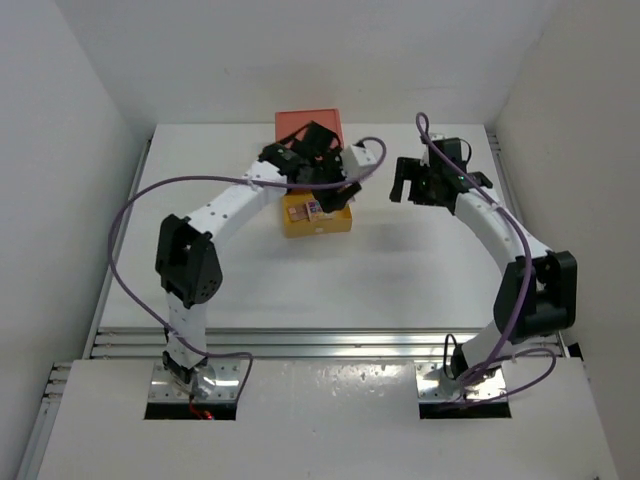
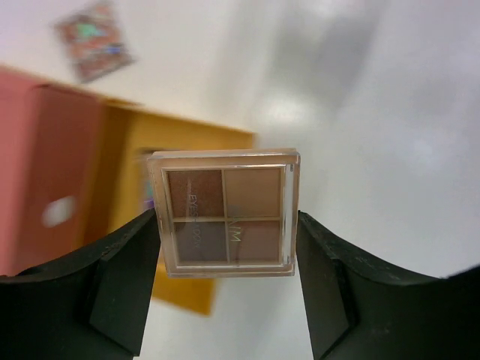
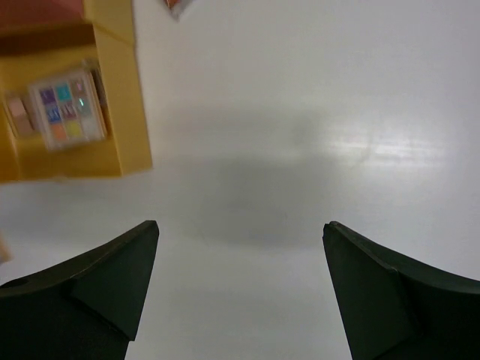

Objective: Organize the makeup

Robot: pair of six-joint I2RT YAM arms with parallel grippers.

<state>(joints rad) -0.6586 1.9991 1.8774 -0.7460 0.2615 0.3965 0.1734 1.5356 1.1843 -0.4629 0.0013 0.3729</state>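
Observation:
My left gripper (image 2: 226, 219) is shut on a square palette (image 2: 225, 214) with four brown and tan shades, held by its two sides above the white table. In the top view the left gripper (image 1: 330, 178) is over the right part of the yellow drawer (image 1: 318, 222). A multi-colour palette (image 3: 67, 109) and a small pinkish item (image 3: 16, 114) lie inside the drawer (image 3: 124, 90). My right gripper (image 3: 240, 225) is open and empty over bare table, right of the drawer; it also shows in the top view (image 1: 408, 188). No pencils or brushes are in view.
The orange-red box (image 1: 310, 126) stands behind the yellow drawer, near the back wall. A small patterned palette (image 2: 94, 41) lies on the table to the right of the box. White walls close in the table on the left, right and back.

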